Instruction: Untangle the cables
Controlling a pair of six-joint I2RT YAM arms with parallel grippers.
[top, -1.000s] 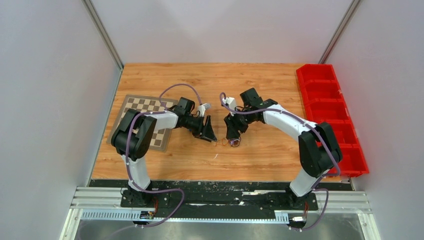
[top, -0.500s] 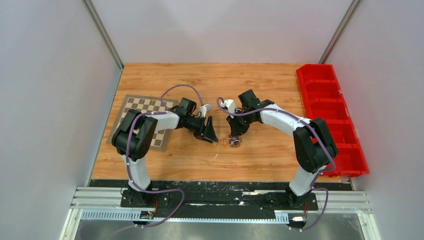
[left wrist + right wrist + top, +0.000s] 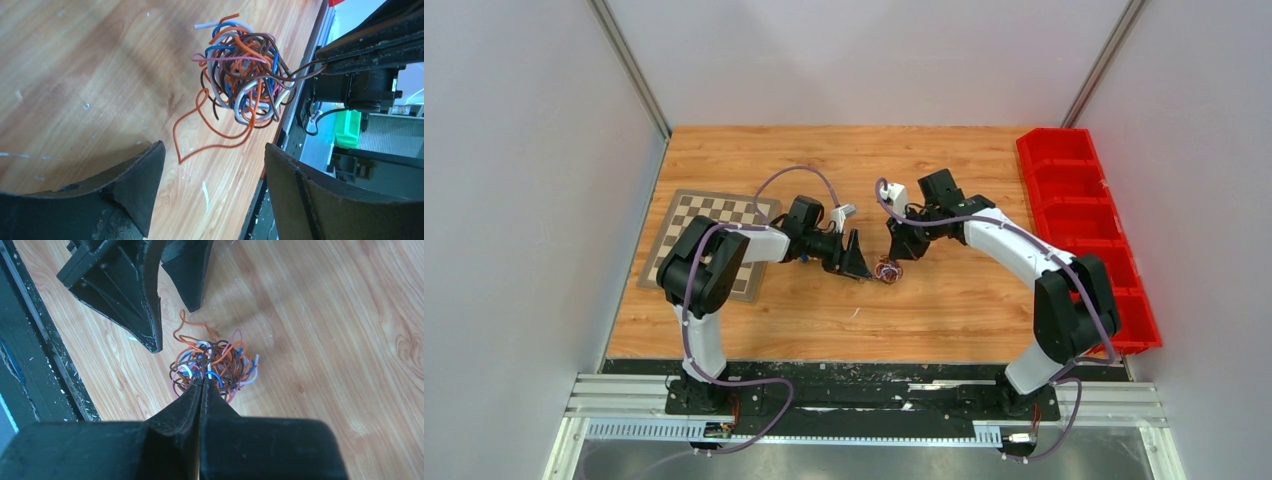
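The cables point(image 3: 886, 270) are a small knot of thin orange, brown, blue, white and pink wires in the middle of the wooden table. In the left wrist view the cables point(image 3: 245, 85) trail one orange loop toward me. My right gripper point(image 3: 897, 255) is shut on the knot's edge; in its wrist view the right gripper point(image 3: 202, 381) pinches strands of the cables point(image 3: 215, 365). A brown strand runs taut into its tips. My left gripper point(image 3: 861, 263) stands open just left of the knot. In its wrist view the end of the orange loop lies between the jaws of the left gripper point(image 3: 212, 150).
A checkered mat point(image 3: 714, 240) lies at the left under the left arm. Red bins point(image 3: 1084, 220) line the table's right edge. A small white scrap point(image 3: 205, 189) lies on the wood near the left gripper.
My right gripper has shut on the knot and drawn it slightly up and back. My left gripper has opened wider and moved right, close to the knot.
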